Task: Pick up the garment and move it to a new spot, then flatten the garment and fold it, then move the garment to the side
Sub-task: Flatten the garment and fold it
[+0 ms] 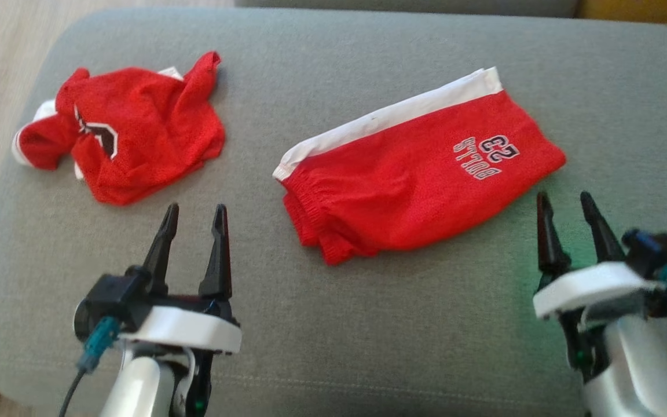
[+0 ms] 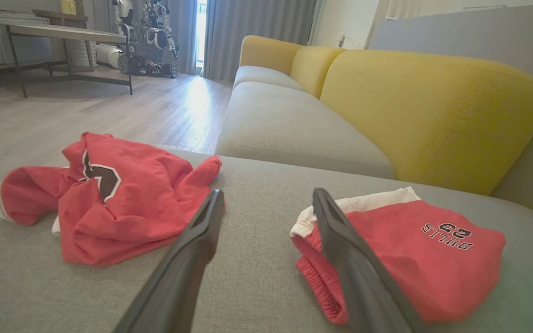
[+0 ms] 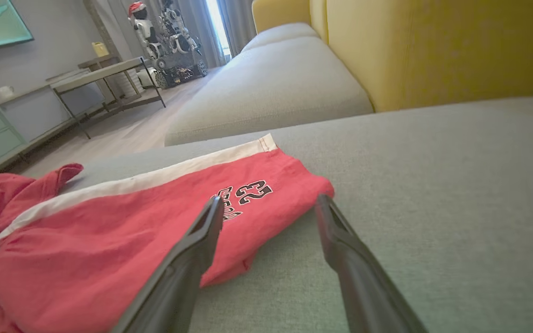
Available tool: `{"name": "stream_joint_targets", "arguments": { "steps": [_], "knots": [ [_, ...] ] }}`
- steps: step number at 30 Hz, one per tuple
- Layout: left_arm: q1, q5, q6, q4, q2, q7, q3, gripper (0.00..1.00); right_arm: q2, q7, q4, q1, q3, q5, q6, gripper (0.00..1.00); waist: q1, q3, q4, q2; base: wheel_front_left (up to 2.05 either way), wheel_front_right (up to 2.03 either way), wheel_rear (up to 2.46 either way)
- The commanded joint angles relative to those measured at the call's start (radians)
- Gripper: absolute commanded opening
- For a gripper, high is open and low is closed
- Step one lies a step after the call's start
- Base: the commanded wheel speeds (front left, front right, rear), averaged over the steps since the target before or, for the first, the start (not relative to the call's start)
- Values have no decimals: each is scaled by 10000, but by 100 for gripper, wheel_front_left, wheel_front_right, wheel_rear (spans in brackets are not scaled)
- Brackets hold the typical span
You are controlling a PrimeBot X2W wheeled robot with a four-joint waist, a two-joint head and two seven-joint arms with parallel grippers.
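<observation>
I stand before a wide grey sofa cushion (image 1: 368, 324). In my left wrist view a yellow backrest (image 2: 424, 111) is at 2 o'clock, and a wooden floor (image 2: 132, 111) with another robot (image 2: 148, 32) on it is at 11 o'clock.

Two garments lie on the cushion, well apart from each other. In the head view the red jersey (image 1: 136, 139) is at 10 o'clock, crumpled, with one strap sticking up. The red shorts (image 1: 414, 174) are at 2 o'clock and lie flat. They have a white stripe along the far edge and the print "BULLS 23". They seem to be folded in half, but the picture is a little blurred, so I am not sure.

My left gripper (image 1: 195, 208) is at 7 o'clock with its fingers apart and nothing between them. It hovers near the jersey, which is at 11 o'clock from it. My right gripper (image 1: 563, 197) is at 4 o'clock, also spread and empty, just beside the hem end of the shorts.
</observation>
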Motion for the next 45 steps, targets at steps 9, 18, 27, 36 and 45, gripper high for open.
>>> {"name": "stream_joint_targets", "arguments": {
  "steps": [9,18,27,36,45],
  "knots": [
    [-922,-329,104,-218,49,-53,-220,100,171,1838,1292,-1946,-866,2884,65,100,1,884,937,-1,0,0,0],
    [-1101,-536,239,-235,49,-53,-502,100,178,2605,2620,-2945,-1460,3065,65,100,1,1221,1474,-1,0,0,0],
    [-1287,-706,319,-309,49,-53,-683,100,159,3256,3723,-3895,-1644,2765,65,100,1,1489,1650,-1,0,0,0],
    [-1488,-844,378,-317,49,-53,-891,100,54,3628,4736,-4715,-1855,2042,65,0,1,1693,1774,-1,0,0,0],
    [-1503,-845,389,-260,49,-53,-849,100,-16,2309,4666,-4838,-2019,2207,65,0,1,1602,1660,-1,0,0,0]
  ]
}}
